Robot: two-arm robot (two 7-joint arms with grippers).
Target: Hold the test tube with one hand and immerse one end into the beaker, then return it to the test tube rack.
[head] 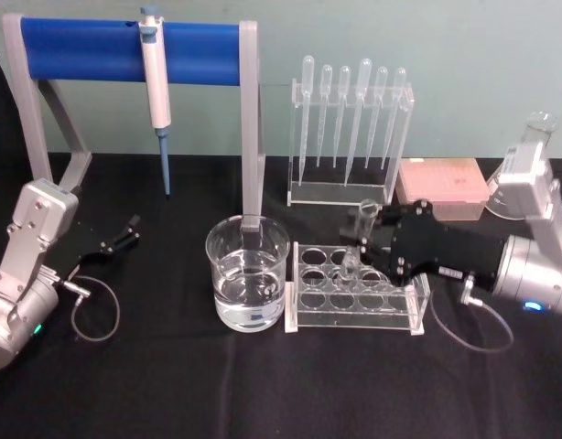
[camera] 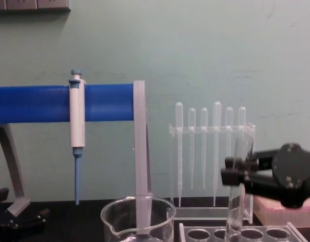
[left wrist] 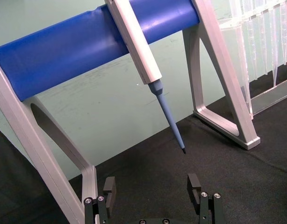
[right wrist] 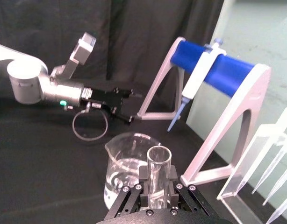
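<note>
The test tube stands upright with its lower end in a hole of the clear rack, right of the beaker. My right gripper reaches in from the right and is shut on the tube's upper part. From the right wrist, the tube's open mouth sits between the fingers, with the water-filled beaker just beyond. From the chest, the gripper clamps the tube above the rack, the beaker to its left. My left gripper rests open at the left.
A white-and-blue pipettor hangs on the blue-barred stand behind the beaker, one stand leg close to its rim. A pipette rack, a pink box and a glass flask stand at the back right.
</note>
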